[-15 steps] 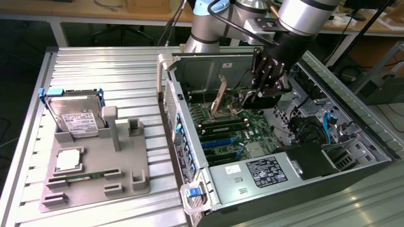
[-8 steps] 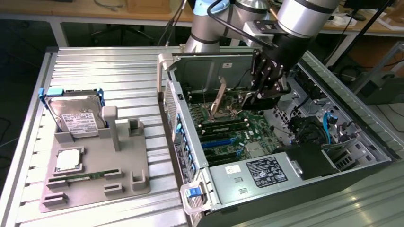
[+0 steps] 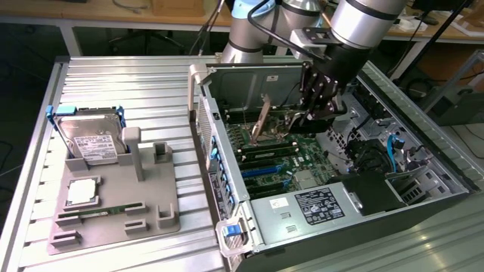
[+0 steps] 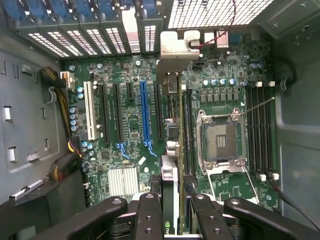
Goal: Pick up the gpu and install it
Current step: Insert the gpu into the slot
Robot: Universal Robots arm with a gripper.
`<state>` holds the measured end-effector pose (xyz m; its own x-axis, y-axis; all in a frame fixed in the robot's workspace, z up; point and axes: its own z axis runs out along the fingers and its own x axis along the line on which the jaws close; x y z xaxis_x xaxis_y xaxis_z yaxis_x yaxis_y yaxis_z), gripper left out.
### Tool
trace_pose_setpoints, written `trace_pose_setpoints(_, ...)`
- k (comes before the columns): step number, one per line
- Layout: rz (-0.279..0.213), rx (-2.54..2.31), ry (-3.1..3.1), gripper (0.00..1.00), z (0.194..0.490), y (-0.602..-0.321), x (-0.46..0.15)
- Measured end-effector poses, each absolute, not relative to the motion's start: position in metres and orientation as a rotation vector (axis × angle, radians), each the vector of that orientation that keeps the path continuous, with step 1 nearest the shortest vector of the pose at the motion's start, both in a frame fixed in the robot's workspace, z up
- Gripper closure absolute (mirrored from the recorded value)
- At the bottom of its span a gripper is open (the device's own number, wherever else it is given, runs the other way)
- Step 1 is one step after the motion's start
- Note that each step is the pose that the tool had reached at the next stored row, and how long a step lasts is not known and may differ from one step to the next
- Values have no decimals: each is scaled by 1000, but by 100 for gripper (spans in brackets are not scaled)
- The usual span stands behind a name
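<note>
My gripper (image 3: 311, 116) is inside the open computer case (image 3: 423, 187), low over the motherboard (image 3: 284, 164). It is shut on the gpu (image 4: 172, 150), which I see edge-on in the wrist view as a thin dark card running away from the black fingers (image 4: 149, 212). The gpu's silver end bracket (image 4: 176, 47) points toward the case's rear slot openings. In the exterior view that bracket (image 3: 263, 118) slants just beside the gripper, on the exterior view's left. The card stands over the black expansion slot between the blue slot (image 4: 144, 115) and the memory slots. Whether it touches the slot I cannot tell.
The CPU socket (image 4: 220, 140) lies open next to the card, with memory slots (image 4: 260, 130) beyond it. Cables and a drive cage line the case wall. On the exterior view's left, a grey fixture (image 3: 144, 192) holds a hard drive (image 3: 90, 140), a CPU (image 3: 81, 192) and a RAM stick (image 3: 106, 211).
</note>
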<state>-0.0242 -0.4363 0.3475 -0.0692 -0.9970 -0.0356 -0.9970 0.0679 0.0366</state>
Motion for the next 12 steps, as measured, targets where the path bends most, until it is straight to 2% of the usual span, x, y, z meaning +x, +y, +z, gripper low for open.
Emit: trace_pose_setpoints(12, 80, -2143, 2295, 73, 338, -436, -24)
